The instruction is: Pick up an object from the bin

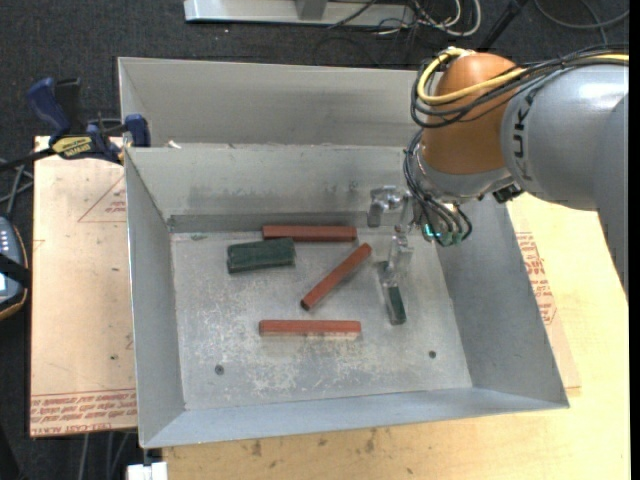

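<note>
My gripper (396,296) reaches down into the right middle of the bin, a dark green block at its lower end, close to the floor. Just left of it lies a red-brown bar (336,276), slanted with its upper end toward the gripper and a small gap between them. A second red-brown bar (310,328) lies flat, below and to the left of the gripper. A third red-brown bar (309,233) lies along the foot of the back wall, up and to the left. I see the dark green block seemingly held in the gripper.
A dark green block (261,256) lies at the left, below the back bar's left end. The arm with its orange cover and cables hangs over the bin's right rear corner. Bare floor stretches along the front and the left.
</note>
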Controlling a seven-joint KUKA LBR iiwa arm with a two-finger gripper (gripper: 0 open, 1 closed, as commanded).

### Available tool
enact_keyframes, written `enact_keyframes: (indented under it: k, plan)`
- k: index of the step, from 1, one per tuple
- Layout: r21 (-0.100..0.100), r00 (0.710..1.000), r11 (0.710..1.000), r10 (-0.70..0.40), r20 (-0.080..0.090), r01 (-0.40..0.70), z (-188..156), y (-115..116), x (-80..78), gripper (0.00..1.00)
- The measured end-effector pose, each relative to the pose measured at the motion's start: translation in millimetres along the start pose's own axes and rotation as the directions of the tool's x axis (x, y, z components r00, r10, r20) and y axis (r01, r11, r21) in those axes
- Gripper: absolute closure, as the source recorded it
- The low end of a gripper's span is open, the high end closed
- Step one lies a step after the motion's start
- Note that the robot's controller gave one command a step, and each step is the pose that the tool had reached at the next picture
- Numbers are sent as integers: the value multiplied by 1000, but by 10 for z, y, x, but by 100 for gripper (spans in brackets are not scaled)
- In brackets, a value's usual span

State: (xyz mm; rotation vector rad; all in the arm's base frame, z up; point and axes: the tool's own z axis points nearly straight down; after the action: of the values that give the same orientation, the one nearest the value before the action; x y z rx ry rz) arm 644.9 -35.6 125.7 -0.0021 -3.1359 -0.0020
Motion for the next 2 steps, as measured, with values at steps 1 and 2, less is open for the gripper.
enact_keyframes:
  k: [1,2]
  plan:
    - [1,1000,1000,-1,8,1,-51,0,-19,0]
    - [0,998,998,59,13,-59,319,366,-77,0]
